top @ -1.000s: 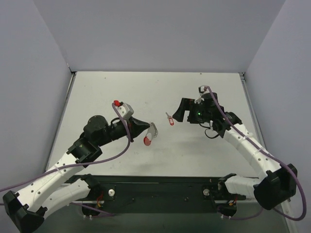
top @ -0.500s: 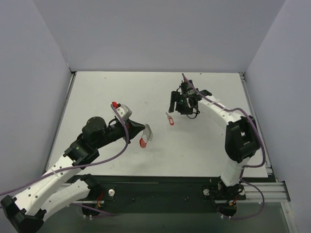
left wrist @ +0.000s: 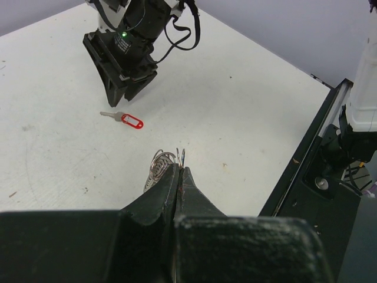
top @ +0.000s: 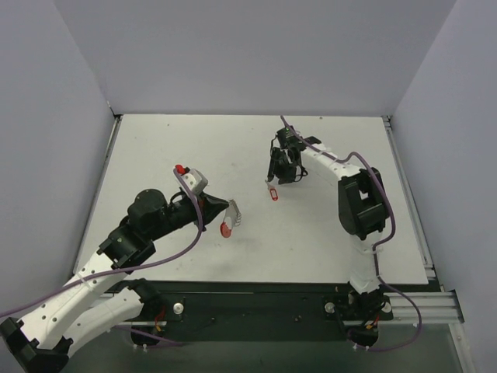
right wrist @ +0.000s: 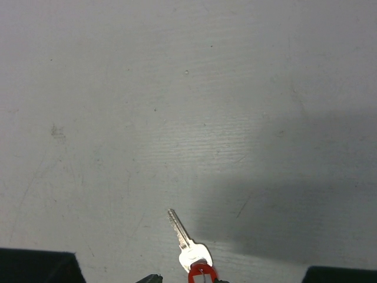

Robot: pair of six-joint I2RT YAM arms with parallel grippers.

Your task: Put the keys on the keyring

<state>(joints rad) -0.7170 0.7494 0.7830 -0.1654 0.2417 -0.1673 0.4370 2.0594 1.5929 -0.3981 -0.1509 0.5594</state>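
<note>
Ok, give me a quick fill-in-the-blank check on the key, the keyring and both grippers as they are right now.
1. The left gripper is shut on the ____.
2. The key lies on the table, and its tag is coloured ____.
3. The right gripper is over the key, its jaws ____.
Missing words: keyring; red; open.

key [left wrist: 123, 118]: silver, red tag, lying flat | keyring [top: 230, 220]: red-silver loop, well apart
</note>
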